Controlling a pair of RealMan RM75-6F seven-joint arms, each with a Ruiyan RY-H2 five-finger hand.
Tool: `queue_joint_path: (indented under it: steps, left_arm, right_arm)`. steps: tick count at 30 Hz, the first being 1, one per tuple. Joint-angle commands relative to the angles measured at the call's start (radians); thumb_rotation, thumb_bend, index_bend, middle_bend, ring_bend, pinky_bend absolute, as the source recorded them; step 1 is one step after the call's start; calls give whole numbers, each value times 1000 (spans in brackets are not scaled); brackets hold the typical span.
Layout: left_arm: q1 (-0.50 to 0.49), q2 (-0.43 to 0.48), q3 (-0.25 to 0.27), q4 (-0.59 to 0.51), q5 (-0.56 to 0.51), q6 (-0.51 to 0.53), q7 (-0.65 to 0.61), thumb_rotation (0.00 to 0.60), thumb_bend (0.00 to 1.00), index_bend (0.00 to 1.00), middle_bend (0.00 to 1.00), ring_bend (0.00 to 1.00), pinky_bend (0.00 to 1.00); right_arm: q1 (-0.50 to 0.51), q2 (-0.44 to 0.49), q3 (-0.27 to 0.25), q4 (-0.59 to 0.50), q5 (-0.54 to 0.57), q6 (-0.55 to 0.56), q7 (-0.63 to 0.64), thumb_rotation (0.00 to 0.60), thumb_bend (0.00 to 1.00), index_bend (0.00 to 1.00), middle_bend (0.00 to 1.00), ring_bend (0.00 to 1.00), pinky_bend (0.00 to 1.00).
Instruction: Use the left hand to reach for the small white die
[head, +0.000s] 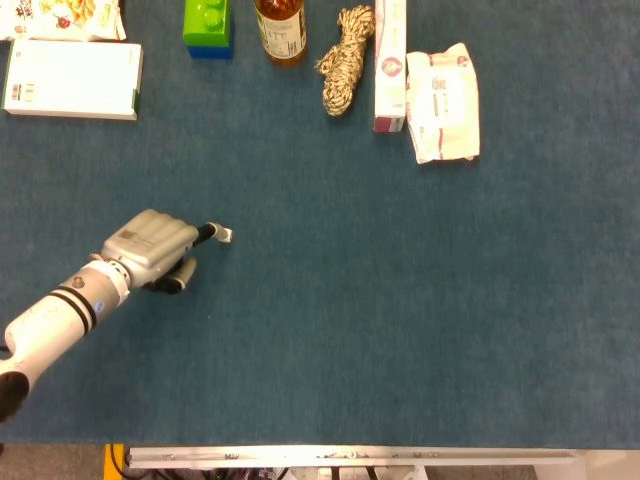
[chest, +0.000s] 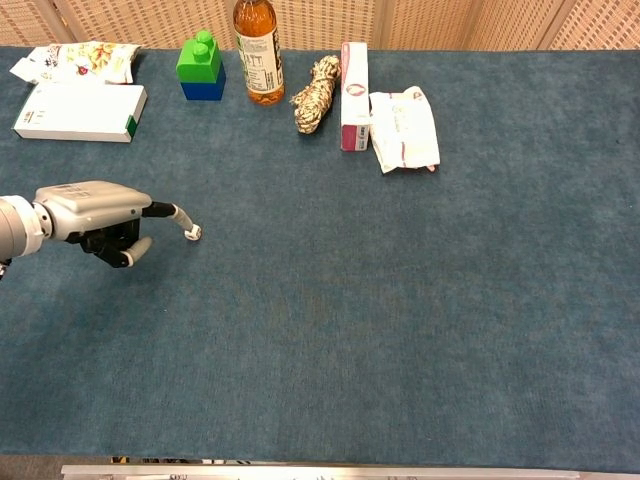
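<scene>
Fingers of our left hand curl in, one stretched out, tip touching the small white die on open blue table; whether it grips, we cannot tell. Boxes and bottle line the far edge.

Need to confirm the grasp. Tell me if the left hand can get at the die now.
Probably yes. The left hand has one fingertip at the die, bare cloth around it and nothing between, but the other fingers are curled under, not around it.

L hand low on blue table, one fingertip touching small white die.
</scene>
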Motion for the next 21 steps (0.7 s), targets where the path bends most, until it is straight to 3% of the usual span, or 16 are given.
queue_joint_path:
  steps: [1, 21]
  left_arm:
    - [-2, 0, 8, 13, -14, 3, 11, 600, 670, 166, 1000, 1000, 1000]
    - [-32, -52, 21, 52, -74, -14, 20, 600, 669, 166, 1000, 1000, 1000]
  right_arm:
    - [1, 0, 0, 0, 0, -1, 0, 600, 291, 239, 341, 195, 172]
    - [-7, -6, -2, 20, 5, -2, 23, 600, 290, 239, 341, 195, 172]
